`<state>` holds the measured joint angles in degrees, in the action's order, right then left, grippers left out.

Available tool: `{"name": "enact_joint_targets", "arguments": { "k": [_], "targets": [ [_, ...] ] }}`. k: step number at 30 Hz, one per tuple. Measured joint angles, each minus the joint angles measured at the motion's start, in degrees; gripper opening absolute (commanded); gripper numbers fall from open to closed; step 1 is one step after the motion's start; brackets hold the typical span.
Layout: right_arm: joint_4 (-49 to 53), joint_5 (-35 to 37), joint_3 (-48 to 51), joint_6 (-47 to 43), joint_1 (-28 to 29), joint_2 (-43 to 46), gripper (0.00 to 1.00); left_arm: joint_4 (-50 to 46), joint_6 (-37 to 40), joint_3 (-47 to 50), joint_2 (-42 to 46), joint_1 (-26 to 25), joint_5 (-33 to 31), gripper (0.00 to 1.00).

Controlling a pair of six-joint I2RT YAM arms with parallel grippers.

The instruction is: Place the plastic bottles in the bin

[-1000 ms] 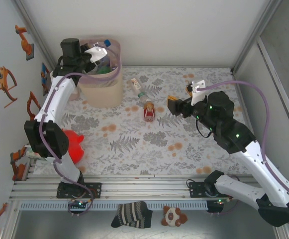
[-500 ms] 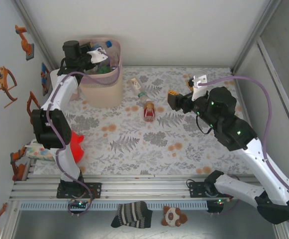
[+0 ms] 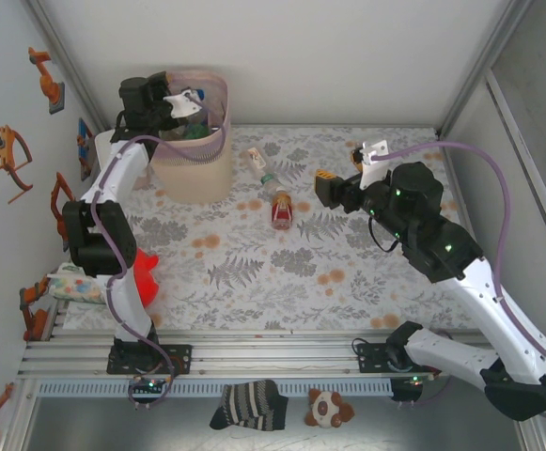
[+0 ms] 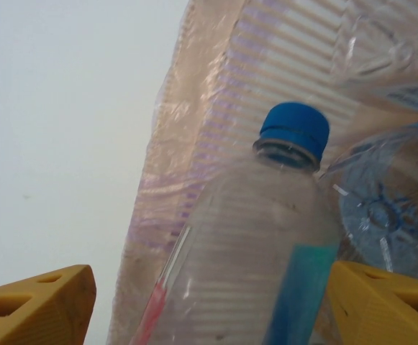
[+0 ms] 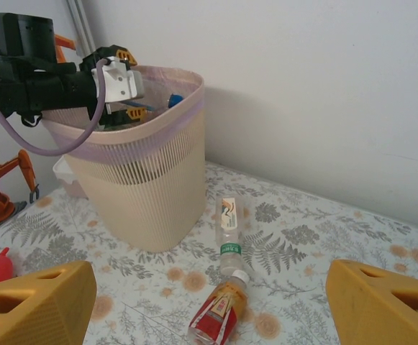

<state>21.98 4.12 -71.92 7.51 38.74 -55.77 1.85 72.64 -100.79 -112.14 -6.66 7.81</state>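
The beige bin (image 3: 194, 171) with a pink bag over its rim stands at the back left. My left gripper (image 3: 184, 101) hangs over its mouth, open. A clear blue-capped bottle (image 4: 266, 237) lies between the spread fingers (image 4: 36, 305), clear of the left one, with other bottles (image 4: 388, 208) under it in the bin (image 4: 216, 108). On the table lie a clear bottle with an orange-and-white label (image 5: 227, 214) and a green band (image 5: 231, 251), and an amber red-labelled bottle (image 5: 221, 316). My right gripper (image 5: 209, 305) hovers open above them, holding nothing.
A red plush toy (image 3: 139, 272) sits by the left arm. A small white box (image 5: 68, 172) stands left of the bin (image 5: 147, 194). Orange toy excavators (image 3: 5, 155) hang on the left wall. The two loose bottles lie just right of the bin.
The left gripper's jaws have spread apart over the bin, freeing the blue-capped bottle. The right gripper has shifted slightly up and left.
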Motion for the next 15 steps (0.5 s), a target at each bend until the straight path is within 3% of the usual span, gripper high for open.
{"name": "enact_joint_targets", "arguments": {
  "k": [9,15],
  "targets": [
    [-0.1,-0.2,0.0,0.0,0.0,-0.1,0.82,-2.1,-4.6,2.1,5.3,2.3,2.0,0.84],
    [-0.5,-0.4,0.0,0.0,0.0,-0.1,0.82,-6.9,-14.3,2.3,11.8,2.3,5.6,0.78]
  ]
}}
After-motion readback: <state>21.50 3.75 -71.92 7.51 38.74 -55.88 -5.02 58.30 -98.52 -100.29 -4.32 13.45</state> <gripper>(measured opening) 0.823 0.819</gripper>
